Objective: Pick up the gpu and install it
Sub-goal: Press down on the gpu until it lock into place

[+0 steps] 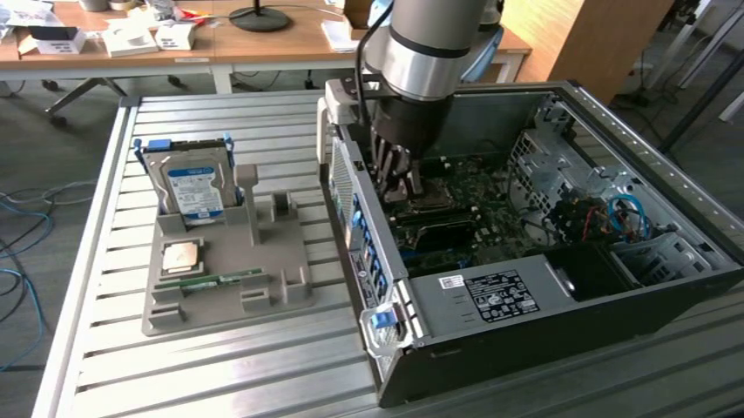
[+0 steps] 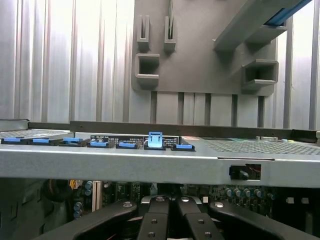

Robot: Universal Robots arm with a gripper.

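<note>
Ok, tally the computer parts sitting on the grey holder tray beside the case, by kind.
Hard drive, silver with a blue-white label, standing upright: 1
Processor chip, lying flat: 1
Memory stick, narrow and green: 1
Total: 3 parts on the holder tray

gpu [image 1: 399, 178]: dark, thin, upright, inside case [image 1: 651, 131] over motherboard [image 1: 465, 200].

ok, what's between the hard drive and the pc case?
Exterior view: between hard drive and case stand the gray holder's upright posts, then a strip of slatted table.
</note>
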